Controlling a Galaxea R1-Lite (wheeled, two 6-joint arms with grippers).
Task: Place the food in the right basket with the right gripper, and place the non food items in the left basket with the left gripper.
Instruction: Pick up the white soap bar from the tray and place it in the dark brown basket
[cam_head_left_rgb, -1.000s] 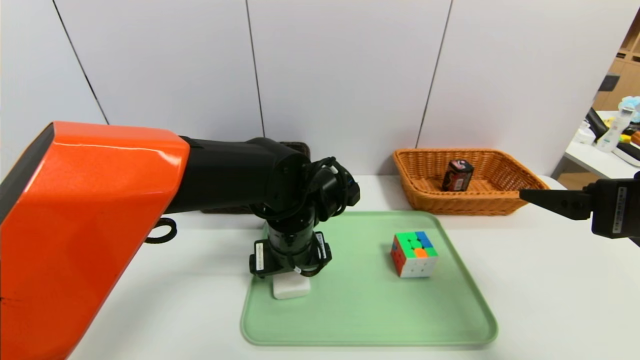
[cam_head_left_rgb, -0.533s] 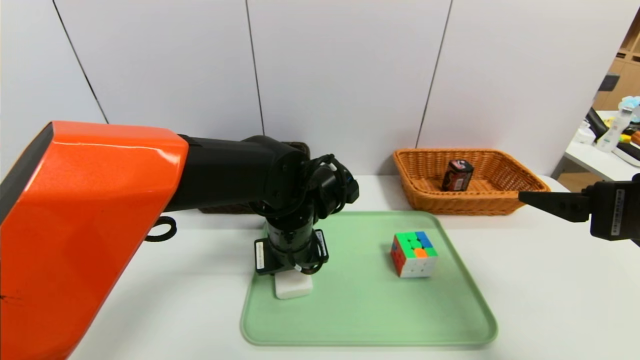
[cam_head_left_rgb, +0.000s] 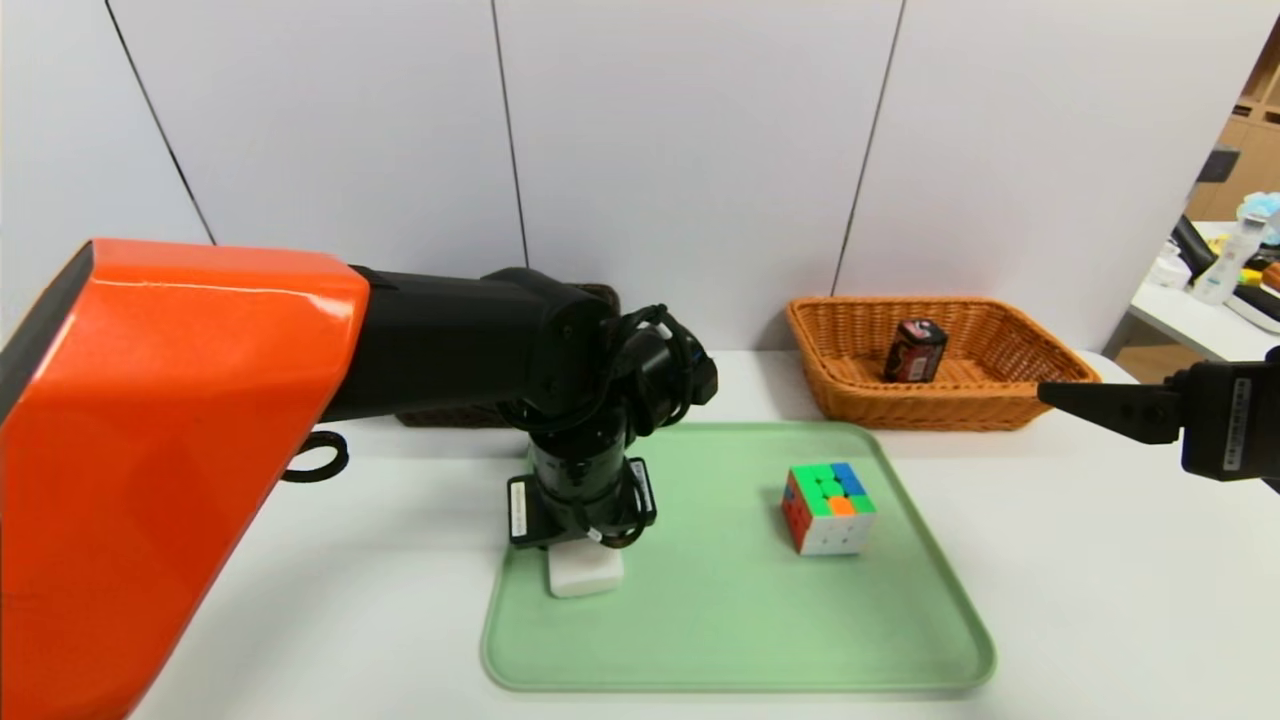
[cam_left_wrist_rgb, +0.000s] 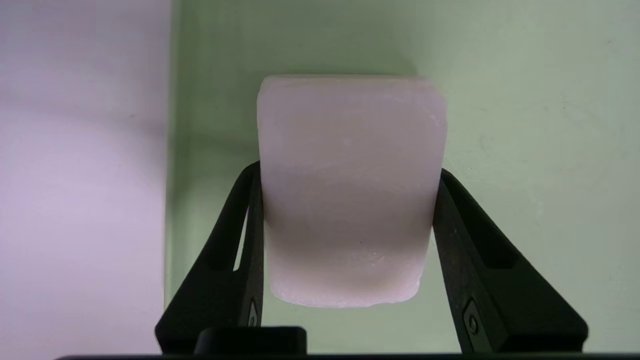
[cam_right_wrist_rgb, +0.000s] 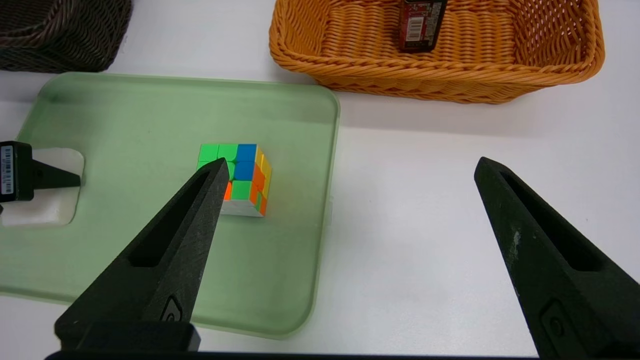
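— Nearest, please?
— With left gripper, at the left part of the green tray: gripping the white bar by both sides.
— On the right part?
— Puzzle cube. Beyond the tray's right edge, with right gripper: spread wide.
— Farther?
— Black packet, upright inside the right basket. Behind left arm, left basket; contents too hidden to tell, honestly.

L arm hides most of dark basket; contents prob. can't tell.
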